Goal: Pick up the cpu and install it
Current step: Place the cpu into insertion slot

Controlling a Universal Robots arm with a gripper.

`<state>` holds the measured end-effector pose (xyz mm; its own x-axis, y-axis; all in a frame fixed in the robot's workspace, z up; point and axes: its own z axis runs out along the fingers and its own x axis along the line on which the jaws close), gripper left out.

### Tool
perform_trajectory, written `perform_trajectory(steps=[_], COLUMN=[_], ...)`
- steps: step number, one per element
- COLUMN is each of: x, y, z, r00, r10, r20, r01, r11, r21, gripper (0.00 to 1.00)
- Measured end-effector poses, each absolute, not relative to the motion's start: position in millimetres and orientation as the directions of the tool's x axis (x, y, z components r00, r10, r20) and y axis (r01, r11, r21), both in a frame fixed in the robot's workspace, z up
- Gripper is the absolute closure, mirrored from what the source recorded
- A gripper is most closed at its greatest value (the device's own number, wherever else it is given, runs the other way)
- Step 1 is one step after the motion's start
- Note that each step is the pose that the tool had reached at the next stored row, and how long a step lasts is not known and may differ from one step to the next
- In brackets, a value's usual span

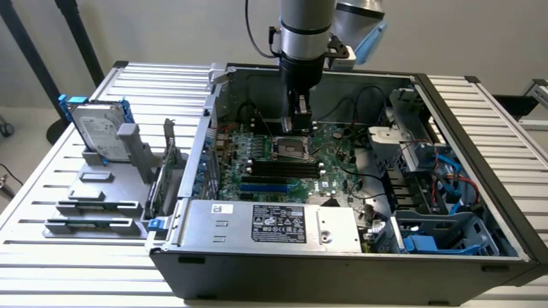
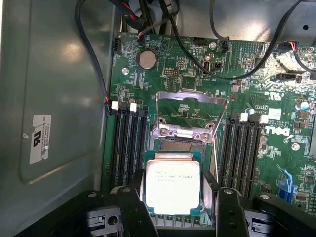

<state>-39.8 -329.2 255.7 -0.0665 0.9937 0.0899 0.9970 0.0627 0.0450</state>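
An open computer case (image 1: 342,260) lies on a slatted table (image 1: 51,256). At its near edge sits a silver power supply (image 1: 274,224) with a dark label. On the exterior view's left, outside the case, a grey holder (image 1: 94,205) carries an upright hard drive (image 1: 96,131) in a blue frame.

Farther in, the green motherboard (image 1: 335,160) covers the case floor, with black memory slots (image 1: 283,168) just near of the processor socket (image 1: 291,149).

The gripper (image 1: 299,125) hangs straight down over that socket, on the arm reaching in from above. In the wrist view, the gripper (image 2: 174,193) pinches the cpu (image 2: 173,182) between its two black fingers (image 2: 132,205), one on each side edge. The chip's silver top faces the camera. The cpu is level and still some way above the socket (image 2: 180,143), part of which shows beyond it.

Beyond it the socket's metal load plate (image 2: 191,108) stands swung open. Rows of memory slots (image 2: 129,143) flank the socket on both sides. Farther still lies a round coin battery (image 2: 147,59), with black cables crossing the far end of the board.
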Motion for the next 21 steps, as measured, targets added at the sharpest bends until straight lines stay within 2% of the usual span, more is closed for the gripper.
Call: perform_trajectory(steps=[21], x=[-44], y=[-343], z=[230], r00=[-0.006], r10=[0.996], r20=[0.089], r01=[0.999], r11=[0.002], r21=[0.045], gripper=[0.45])
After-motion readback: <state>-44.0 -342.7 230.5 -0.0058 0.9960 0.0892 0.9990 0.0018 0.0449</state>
